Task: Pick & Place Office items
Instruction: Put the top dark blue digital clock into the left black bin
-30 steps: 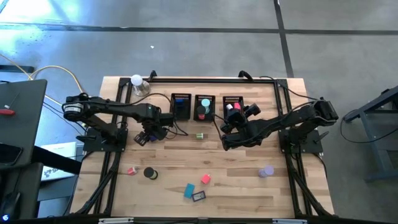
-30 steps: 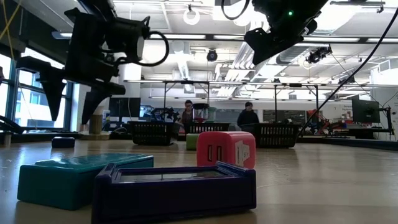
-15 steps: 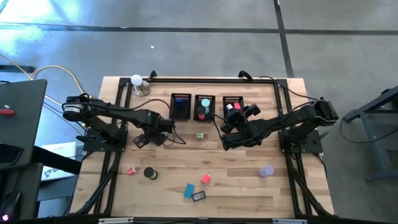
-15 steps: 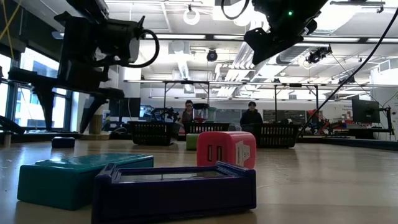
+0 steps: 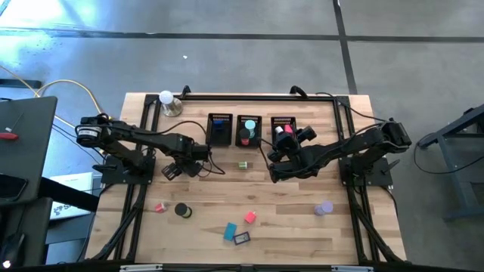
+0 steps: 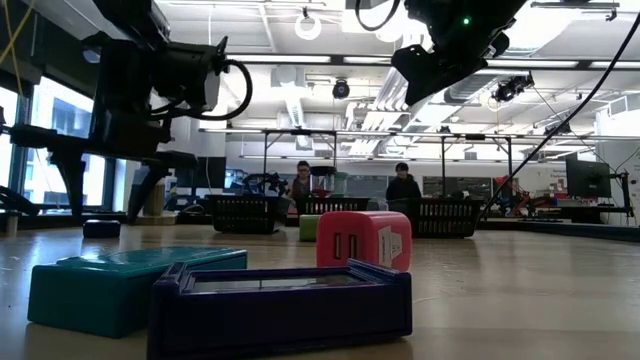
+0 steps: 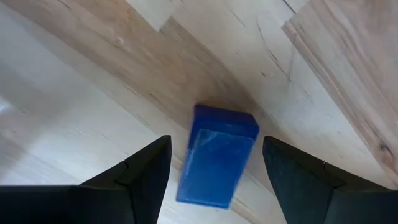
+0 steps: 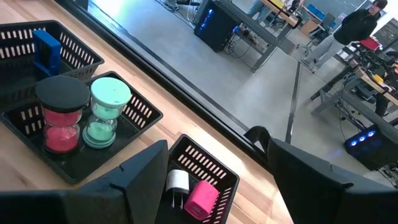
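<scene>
the left pincer (image 7: 214, 180) hangs released over a small blue block (image 7: 216, 155) lying flat on the counter (image 5: 302, 219), its two fingers (image 7: 134, 177) straddling the block without touching it; the block sits skewed to the line between them, so if the arm drops as it is, one finger could land on a corner and flip or shove the piece instead of trapping it, and its smooth glossy face looks likely to slip. seen from above, this block is hidden under the left pincer (image 5: 184, 163), at about 9 o'clock from the counter's middle. the right pincer (image 8: 217, 180) also stands released and empty, poised over the three mesh bins (image 5: 247, 130) at 12 o'clock. the other items wait loose toward 6 o'clock: a teal block (image 5: 230, 231), a pink block (image 5: 249, 217), a black-capped sand timer.
</scene>
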`<state>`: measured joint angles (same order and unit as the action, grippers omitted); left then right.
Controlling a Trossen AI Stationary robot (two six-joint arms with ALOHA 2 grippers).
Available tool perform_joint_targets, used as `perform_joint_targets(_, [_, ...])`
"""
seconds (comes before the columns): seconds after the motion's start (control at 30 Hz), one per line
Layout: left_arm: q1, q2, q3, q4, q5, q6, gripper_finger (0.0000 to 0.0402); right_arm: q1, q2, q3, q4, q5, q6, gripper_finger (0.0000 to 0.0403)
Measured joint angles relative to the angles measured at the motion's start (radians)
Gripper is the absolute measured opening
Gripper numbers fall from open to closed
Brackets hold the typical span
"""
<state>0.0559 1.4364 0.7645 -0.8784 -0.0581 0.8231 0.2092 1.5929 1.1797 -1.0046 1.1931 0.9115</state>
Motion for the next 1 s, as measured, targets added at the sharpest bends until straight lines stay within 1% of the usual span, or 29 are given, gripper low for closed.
perform_joint_targets(0.33, [0.0, 0.002, -0.009, 0.042, 0.002, 0.001, 0.0245, 0.0, 0.0, 0.0, 0.0, 0.0, 0.0, 0.0265])
perform_joint_targets(0.43, [0.0, 0.031, -0.009, 0.05, 0.003, 0.014, 0.0245, 0.0, 0.0, 0.0, 0.0, 0.0, 0.0, 0.0265])
perform_joint_targets(0.53, [-0.001, 0.085, -0.004, 0.054, -0.001, 0.014, 0.0245, 0.0, 0.0, 0.0, 0.0, -0.003, 0.0, 0.0265])
perform_joint_targets(0.67, [-0.001, 0.145, -0.004, 0.049, -0.002, -0.007, 0.0245, 0.0, 0.0, 0.0, 0.0, -0.014, 0.0, 0.0265])
perform_joint_targets(0.9, [-0.011, 0.155, -0.005, 0.041, -0.01, -0.017, 0.0245, 0.0, 0.0, 0.0, 0.0, -0.016, 0.0, 0.0265])
perform_joint_targets(1.0, [-0.019, 0.156, -0.006, 0.04, -0.01, -0.011, 0.0236, 0.0, 0.0, 0.0, 0.0, -0.015, 0.0, 0.0265])
